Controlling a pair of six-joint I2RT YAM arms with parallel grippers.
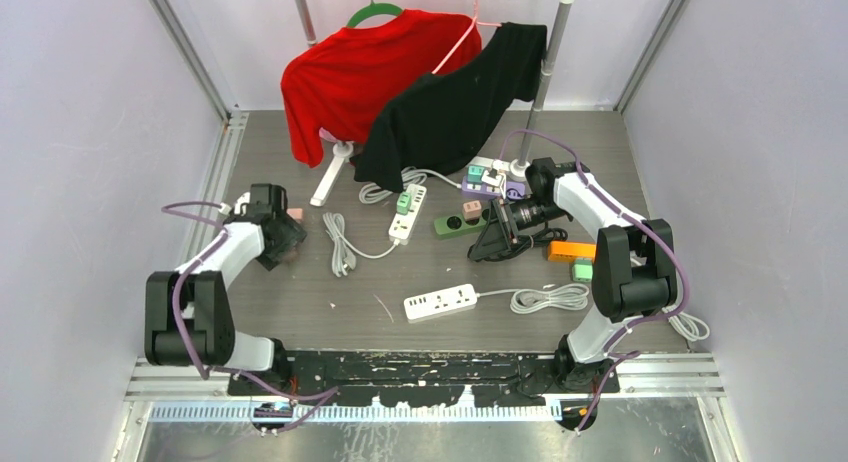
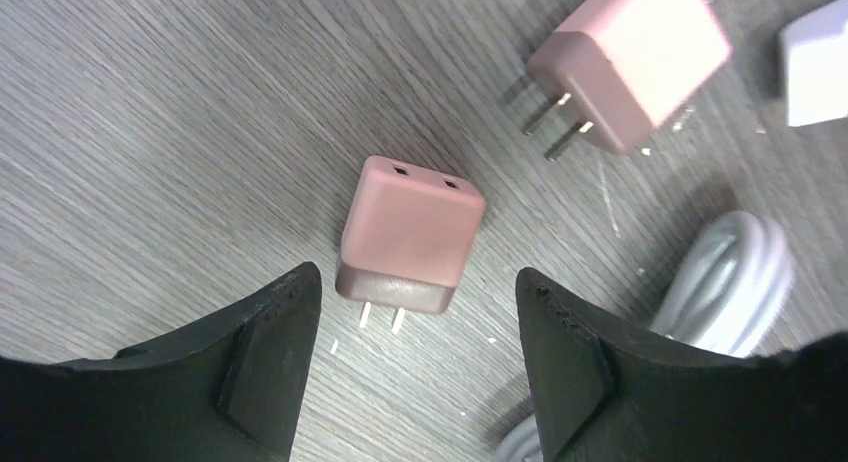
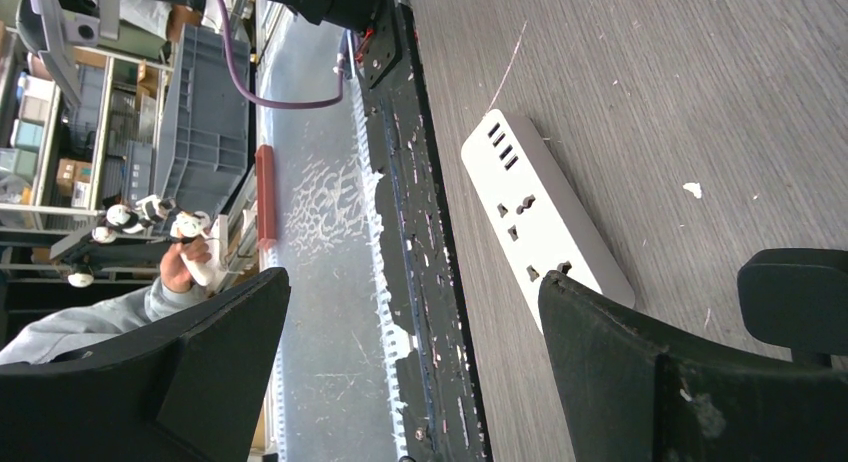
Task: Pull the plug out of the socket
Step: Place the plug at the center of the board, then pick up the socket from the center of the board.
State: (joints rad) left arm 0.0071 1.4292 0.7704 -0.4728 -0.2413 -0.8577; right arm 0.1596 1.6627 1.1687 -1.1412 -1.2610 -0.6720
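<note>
A pink plug [image 2: 410, 232] lies loose on the wooden table, prongs toward the camera, just ahead of my left gripper [image 2: 417, 272]. The jaws stand open on either side of it and do not touch it. A second pink plug [image 2: 630, 57] lies farther off. In the top view my left gripper [image 1: 283, 244] is low at the table's left. My right gripper [image 1: 495, 244] hangs open and empty by a green socket strip [image 1: 460, 223] that carries a pink plug [image 1: 472, 210]. A white socket strip [image 1: 407, 207] holds a green plug [image 1: 403, 202].
Another white power strip [image 1: 440, 302] [image 3: 545, 227] lies near the front with its coiled cable [image 1: 545, 298]. A purple strip [image 1: 490, 187] sits by the rack pole. Red [image 1: 370, 67] and black [image 1: 450, 107] shirts hang at the back. A white cable [image 2: 720, 272] lies right of my left fingers.
</note>
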